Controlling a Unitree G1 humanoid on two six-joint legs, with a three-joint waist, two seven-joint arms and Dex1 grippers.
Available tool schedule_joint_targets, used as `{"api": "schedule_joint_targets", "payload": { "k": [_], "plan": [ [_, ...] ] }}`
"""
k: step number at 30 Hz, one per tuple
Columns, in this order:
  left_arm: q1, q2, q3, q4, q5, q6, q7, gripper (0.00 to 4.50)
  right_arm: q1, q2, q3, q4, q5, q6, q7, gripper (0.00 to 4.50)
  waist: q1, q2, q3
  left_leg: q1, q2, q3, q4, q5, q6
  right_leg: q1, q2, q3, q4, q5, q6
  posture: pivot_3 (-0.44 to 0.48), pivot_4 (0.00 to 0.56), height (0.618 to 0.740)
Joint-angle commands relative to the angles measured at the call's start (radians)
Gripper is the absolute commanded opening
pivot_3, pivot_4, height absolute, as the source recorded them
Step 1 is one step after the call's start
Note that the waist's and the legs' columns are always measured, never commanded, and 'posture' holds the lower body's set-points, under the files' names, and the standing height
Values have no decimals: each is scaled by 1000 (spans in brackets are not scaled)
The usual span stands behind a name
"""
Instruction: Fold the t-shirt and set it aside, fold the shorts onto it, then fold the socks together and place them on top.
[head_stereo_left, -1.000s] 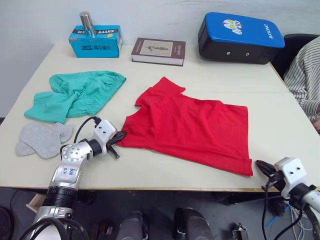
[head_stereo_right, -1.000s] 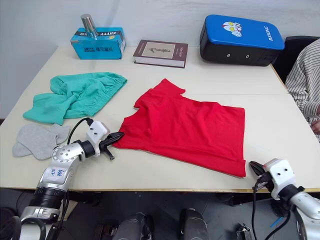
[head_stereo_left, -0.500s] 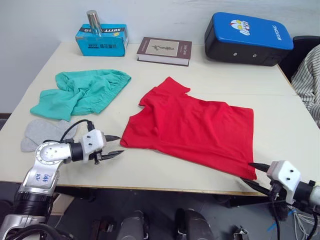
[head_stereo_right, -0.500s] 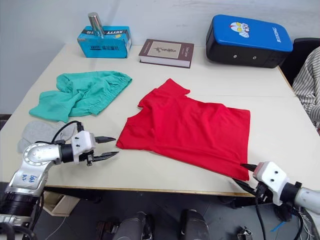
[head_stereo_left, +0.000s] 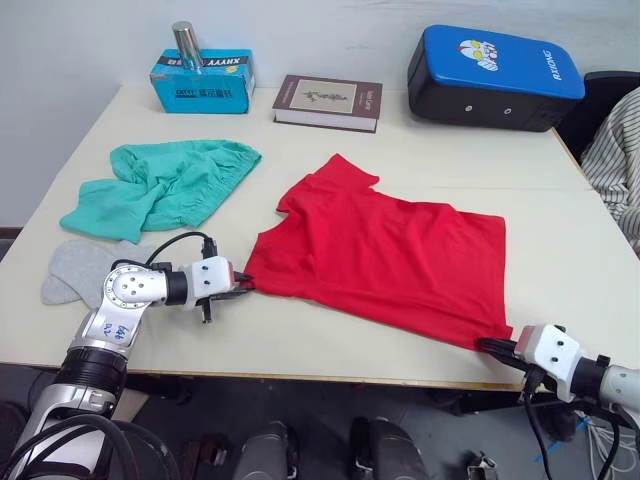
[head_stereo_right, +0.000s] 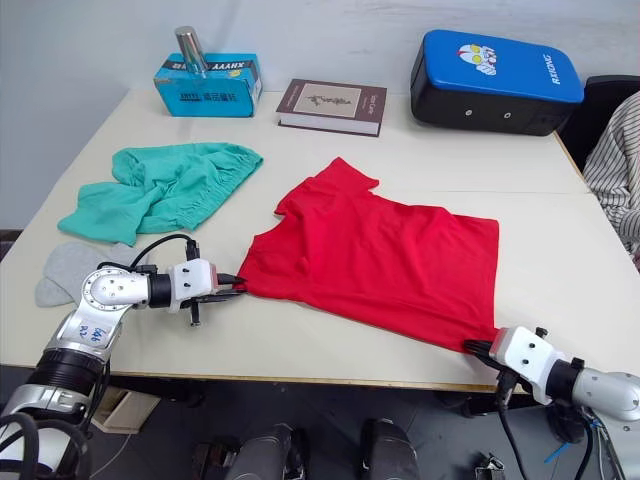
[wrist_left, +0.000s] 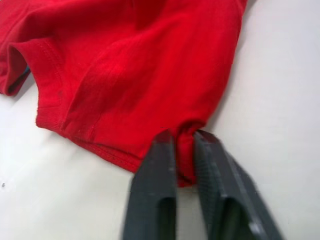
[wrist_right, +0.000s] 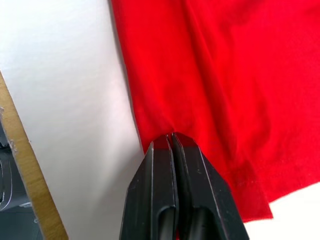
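The red t-shirt (head_stereo_left: 390, 255) lies spread flat in the middle of the table. My left gripper (head_stereo_left: 243, 288) is at its near left corner, and in the left wrist view the left gripper (wrist_left: 184, 136) is shut on a pinch of that red hem. My right gripper (head_stereo_left: 488, 345) is at the near right corner by the table's front edge, and the right wrist view shows the right gripper (wrist_right: 173, 136) shut on the shirt's edge. The teal shorts (head_stereo_left: 165, 185) lie crumpled at the left. The grey socks (head_stereo_left: 80, 270) lie near them, behind my left arm.
A blue box (head_stereo_left: 205, 82) with a metal cylinder (head_stereo_left: 185, 45) on it, a book (head_stereo_left: 327, 102) and a blue and black case (head_stereo_left: 495, 78) line the far edge. A person's striped sleeve (head_stereo_left: 615, 150) is at the right. The table (head_stereo_left: 330, 345) has bare room in front.
Both grippers stood open just short of the shirt half a second ago. They have moved in onto its two near corners and shut on the cloth.
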Motion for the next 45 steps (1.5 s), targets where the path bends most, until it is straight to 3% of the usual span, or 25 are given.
{"api": "schedule_joint_targets", "payload": {
  "k": [1,7,13,23,28,34,37,40,45],
  "plan": [
    [5,3,-9,31,9,23,-16,17,5,-6,-39,-14,34,8,6,0,0,0,0,0,0,0,0,0,0,0,0,0,0,0,0,0,150,740],
    [73,38,27,-48,-54,61,-66,17,38,-25,-93,-47,103,52,50,0,-4,0,0,0,0,0,0,0,0,0,0,0,0,0,0,0,150,740],
    [292,112,95,-325,-171,177,-117,17,76,-60,-113,-18,97,34,112,0,-26,0,0,0,1,0,-1,-1,-1,0,0,1,-1,-1,-1,0,150,740],
    [659,107,204,-750,-181,353,56,17,63,-94,-74,121,51,-56,188,0,-23,0,0,0,1,-1,-2,-5,-5,0,0,1,-3,-1,-1,0,150,740],
    [760,109,252,-823,-189,382,91,17,52,-116,-65,133,75,-28,234,0,-23,0,0,0,1,-1,-2,-6,-5,0,0,1,-4,-1,-2,0,150,740],
    [792,122,298,-833,-227,395,67,17,55,-111,-67,61,114,92,224,0,-21,0,0,0,2,-1,-2,-6,-6,0,0,0,-4,-2,-3,0,150,740],
    [787,125,311,-845,-256,428,60,706,55,-117,-72,45,121,106,240,631,-21,0,0,0,2,-2,-2,-7,-6,0,0,0,-4,-2,-3,0,150,740],
    [797,155,349,-868,-308,485,18,1604,91,-158,-105,-24,181,203,295,1607,-21,2,1,0,2,-2,-2,-7,-6,0,0,0,-4,-2,-4,0,150,740],
    [861,275,514,-937,-520,710,-126,3121,145,-271,-200,-156,309,402,417,3284,-23,2,4,-1,3,-2,-3,-7,-6,-2,1,0,-4,-3,-4,0,150,740]
  ]
}}
